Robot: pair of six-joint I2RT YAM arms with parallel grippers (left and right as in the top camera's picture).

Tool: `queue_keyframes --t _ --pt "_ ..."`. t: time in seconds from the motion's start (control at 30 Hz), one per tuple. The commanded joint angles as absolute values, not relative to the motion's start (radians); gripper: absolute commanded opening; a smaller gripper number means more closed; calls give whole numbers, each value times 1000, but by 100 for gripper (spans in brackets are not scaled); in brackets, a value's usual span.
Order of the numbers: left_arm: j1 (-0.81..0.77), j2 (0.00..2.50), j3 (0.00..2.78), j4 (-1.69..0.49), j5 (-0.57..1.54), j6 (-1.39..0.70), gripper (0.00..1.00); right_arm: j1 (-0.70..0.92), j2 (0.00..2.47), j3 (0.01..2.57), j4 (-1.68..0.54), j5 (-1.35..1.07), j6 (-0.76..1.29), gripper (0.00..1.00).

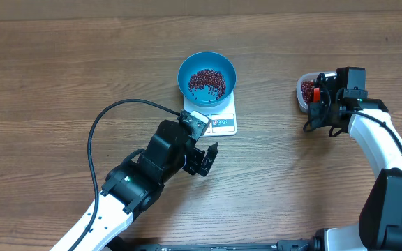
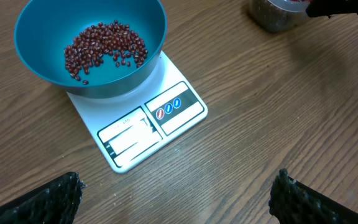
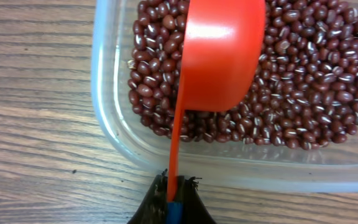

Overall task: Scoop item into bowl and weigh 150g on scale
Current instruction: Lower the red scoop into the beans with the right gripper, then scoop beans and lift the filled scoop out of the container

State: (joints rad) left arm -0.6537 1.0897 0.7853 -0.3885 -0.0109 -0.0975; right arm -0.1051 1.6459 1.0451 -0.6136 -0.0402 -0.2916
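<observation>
Some beans (image 2: pixel 104 50) already lie in the blue bowl (image 2: pixel 36 31) on the scale (image 2: pixel 148 124), mid-table; more are probably needed. At the right, the right gripper (image 3: pixel 174 202) pinches the red scoop (image 3: pixel 219 56) over the tub (image 3: pixel 114 124). The left gripper (image 2: pixel 179 199) hangs spread near the scale. Its display is unreadable, and the scoop's load is hidden.

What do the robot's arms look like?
Both arms are black and white. The left arm has chunky black joints, a white lower tube and a long black cable looping beside it. The right arm has a white curved tube with black ends. The jaws are black, with bumpy pads on the left.
</observation>
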Motion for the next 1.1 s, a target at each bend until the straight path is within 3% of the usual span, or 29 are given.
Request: queue_keyframes --t 0.0,1.07 --pt "-648 1090 809 -384 -3 -93 100 -103 1665 1047 -583 -112 -296 4" --pt "-648 1090 809 -385 -7 -93 100 -305 1665 1047 -596 -499 -296 4"
